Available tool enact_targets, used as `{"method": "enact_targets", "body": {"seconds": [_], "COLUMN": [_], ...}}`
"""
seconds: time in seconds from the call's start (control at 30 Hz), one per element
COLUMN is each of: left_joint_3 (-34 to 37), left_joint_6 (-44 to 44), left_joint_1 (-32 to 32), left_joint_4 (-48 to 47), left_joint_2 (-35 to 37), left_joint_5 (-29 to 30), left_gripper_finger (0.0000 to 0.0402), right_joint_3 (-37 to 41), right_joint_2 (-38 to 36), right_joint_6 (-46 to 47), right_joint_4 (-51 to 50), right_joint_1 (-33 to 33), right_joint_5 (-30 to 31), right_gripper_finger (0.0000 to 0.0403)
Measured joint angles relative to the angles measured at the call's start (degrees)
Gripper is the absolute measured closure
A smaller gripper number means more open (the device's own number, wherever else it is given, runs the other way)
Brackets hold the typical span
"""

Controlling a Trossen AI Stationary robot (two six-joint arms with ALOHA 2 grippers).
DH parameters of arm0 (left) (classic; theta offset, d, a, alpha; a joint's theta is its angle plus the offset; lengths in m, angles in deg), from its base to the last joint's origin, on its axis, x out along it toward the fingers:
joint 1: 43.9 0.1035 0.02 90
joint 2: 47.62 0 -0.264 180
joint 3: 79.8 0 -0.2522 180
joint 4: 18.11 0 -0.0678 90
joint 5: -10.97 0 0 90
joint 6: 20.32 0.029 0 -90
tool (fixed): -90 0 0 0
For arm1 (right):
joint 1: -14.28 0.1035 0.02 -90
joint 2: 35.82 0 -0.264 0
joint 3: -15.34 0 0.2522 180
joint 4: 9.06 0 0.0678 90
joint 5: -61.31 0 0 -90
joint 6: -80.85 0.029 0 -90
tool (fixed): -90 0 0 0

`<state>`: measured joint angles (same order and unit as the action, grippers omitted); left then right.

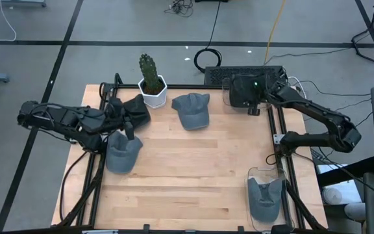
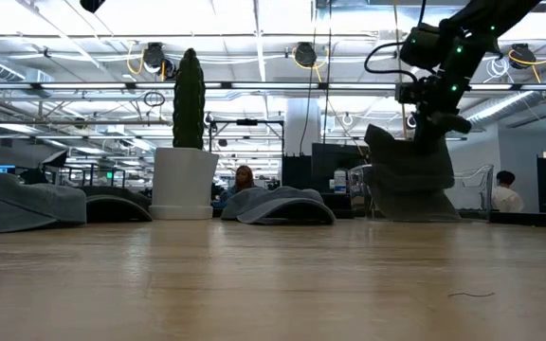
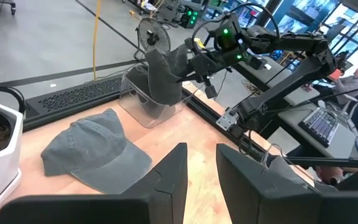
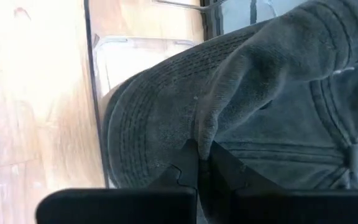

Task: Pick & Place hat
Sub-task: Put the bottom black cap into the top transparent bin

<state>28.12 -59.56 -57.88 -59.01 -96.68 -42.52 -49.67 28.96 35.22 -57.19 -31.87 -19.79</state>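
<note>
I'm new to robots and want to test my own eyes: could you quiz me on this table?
1. True or false: the right gripper holds a dark grey fabric cap over a clear plastic bin.
2. How many grey caps lie or hang in the high view? A) two B) three C) five
3. Fill in: the green cactus in a white pot stands near the table's ____ edge in the high view.

Key: 1 true. 2 C. 3 far (top); the left gripper waits slightly open near a light grey cap.
</note>
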Motion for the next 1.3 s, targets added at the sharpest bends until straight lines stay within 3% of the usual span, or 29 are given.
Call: {"method": "enact_targets", "body": {"seconds": [0.63,0.8,0.93,1.07,1.2,1.3], "left_joint_3": [0.0,0.0,0.0,0.0,0.0,0.0], "left_joint_6": [-2.0,-1.8,-1.8,-2.2,-1.7,-1.2], "left_joint_1": [0.8,0.8,0.8,0.8,0.8,1.3], "left_joint_4": [-0.1,-0.1,-0.1,-0.1,-0.1,-0.2], "left_joint_2": [-0.2,-0.2,-0.2,-0.2,-0.3,-0.7], "left_joint_5": [-2.0,-2.0,-2.0,-2.0,-2.0,-1.0], "left_gripper_finger": [0.0309,0.0309,0.0309,0.0309,0.0309,0.0309], "right_joint_3": [1.4,1.4,1.4,0.3,-3.4,-6.1], "right_joint_2": [0.0,0.0,0.0,-0.3,1.3,4.8], "right_joint_6": [-2.9,0.8,8.8,24.6,43.7,52.9], "right_joint_4": [1.0,2.1,4.9,6.9,10.3,11.8], "right_joint_1": [0.0,0.0,0.0,-0.5,-2.9,-4.8], "right_joint_5": [0.0,0.1,0.8,3.3,-0.5,-5.3], "right_gripper_finger": [0.0301,0.0290,0.0305,0.0330,0.0376,0.0397]}}
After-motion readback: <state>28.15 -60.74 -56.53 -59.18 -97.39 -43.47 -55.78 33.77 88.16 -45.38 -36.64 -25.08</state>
